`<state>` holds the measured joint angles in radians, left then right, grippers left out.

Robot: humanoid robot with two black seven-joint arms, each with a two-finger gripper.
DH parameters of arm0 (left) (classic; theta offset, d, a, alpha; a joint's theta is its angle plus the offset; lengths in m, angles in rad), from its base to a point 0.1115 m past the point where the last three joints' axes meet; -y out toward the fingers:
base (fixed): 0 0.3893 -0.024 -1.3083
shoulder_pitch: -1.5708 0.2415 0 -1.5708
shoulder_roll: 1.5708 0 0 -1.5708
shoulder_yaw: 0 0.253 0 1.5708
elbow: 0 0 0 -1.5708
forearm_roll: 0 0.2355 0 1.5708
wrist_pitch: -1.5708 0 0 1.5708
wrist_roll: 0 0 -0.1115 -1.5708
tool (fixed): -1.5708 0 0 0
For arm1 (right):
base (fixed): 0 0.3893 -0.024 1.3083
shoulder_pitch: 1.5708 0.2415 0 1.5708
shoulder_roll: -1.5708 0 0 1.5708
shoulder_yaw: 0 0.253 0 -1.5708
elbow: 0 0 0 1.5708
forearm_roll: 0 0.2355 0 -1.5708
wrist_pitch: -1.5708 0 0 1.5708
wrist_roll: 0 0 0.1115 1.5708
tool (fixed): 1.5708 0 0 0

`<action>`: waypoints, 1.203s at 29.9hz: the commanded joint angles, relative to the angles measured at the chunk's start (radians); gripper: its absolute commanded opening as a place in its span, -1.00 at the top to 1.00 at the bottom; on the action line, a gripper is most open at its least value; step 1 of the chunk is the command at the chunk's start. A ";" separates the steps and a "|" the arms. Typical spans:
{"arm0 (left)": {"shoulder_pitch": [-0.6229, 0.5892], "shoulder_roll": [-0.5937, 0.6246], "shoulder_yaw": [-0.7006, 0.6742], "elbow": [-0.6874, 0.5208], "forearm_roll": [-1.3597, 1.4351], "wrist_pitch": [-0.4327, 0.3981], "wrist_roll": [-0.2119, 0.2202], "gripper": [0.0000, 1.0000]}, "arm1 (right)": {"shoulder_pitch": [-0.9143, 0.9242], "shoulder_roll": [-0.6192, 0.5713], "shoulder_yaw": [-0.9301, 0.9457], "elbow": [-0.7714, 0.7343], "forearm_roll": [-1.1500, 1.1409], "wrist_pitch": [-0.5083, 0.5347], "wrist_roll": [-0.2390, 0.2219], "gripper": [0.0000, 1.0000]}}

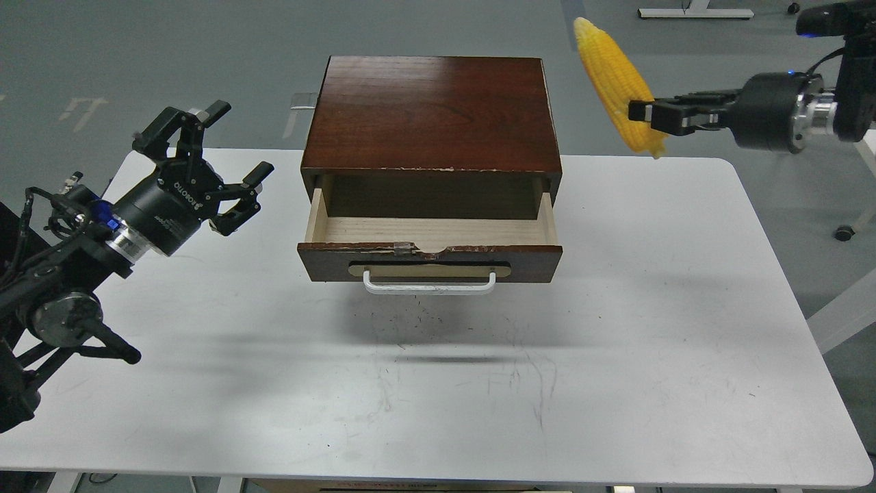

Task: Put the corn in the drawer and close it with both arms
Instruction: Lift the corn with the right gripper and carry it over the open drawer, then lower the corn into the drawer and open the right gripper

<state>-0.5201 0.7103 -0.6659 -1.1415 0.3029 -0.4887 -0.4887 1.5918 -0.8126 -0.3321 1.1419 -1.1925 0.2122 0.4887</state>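
The drawer (430, 259) of the dark wood cabinet (431, 113) stands pulled open, with a chipped brown front, white bar handle (429, 283) and empty pale wood inside. My right gripper (647, 113) is shut on the lower part of the yellow corn (612, 72) and holds it high in the air, to the right of the cabinet, tip pointing up and left. My left gripper (229, 161) is open and empty, hovering to the left of the drawer.
The white table (616, 356) carries the cabinet at its back middle. The table's right edge runs down the right side. The grey floor lies behind, with a chair base (842, 233) at the right.
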 commanded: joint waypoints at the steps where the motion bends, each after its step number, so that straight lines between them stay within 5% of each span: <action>1: 0.000 0.000 -0.003 -0.001 0.001 0.000 0.000 -1.00 | 0.114 0.088 -0.083 0.027 0.001 0.003 0.000 0.58; 10: 0.000 0.005 -0.003 -0.003 0.001 0.000 0.000 -1.00 | 0.267 0.306 -0.234 0.101 -0.027 -0.017 0.000 0.58; 20: 0.000 0.003 -0.003 -0.003 0.002 0.000 0.000 -1.00 | 0.269 0.447 -0.424 0.078 -0.190 -0.298 0.000 0.60; 27: 0.000 0.005 -0.004 -0.003 0.001 0.000 0.000 -1.00 | 0.221 0.529 -0.452 0.013 -0.187 -0.333 0.000 0.57; 32: 0.000 0.006 -0.004 -0.003 0.002 0.000 0.000 -1.00 | 0.198 0.550 -0.452 0.001 -0.183 -0.333 0.000 0.17; 34: 0.000 0.008 -0.004 -0.003 0.001 0.000 0.000 -1.00 | 0.191 0.552 -0.452 -0.004 -0.183 -0.335 0.000 -0.20; 36: 0.000 0.006 -0.004 -0.003 0.002 0.000 0.000 -1.00 | 0.191 0.550 -0.452 -0.004 -0.183 -0.335 0.000 -0.24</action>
<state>-0.5200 0.7175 -0.6704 -1.1444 0.3040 -0.4887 -0.4886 1.7860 -0.2619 -0.7840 1.1401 -1.3763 -0.1219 0.4886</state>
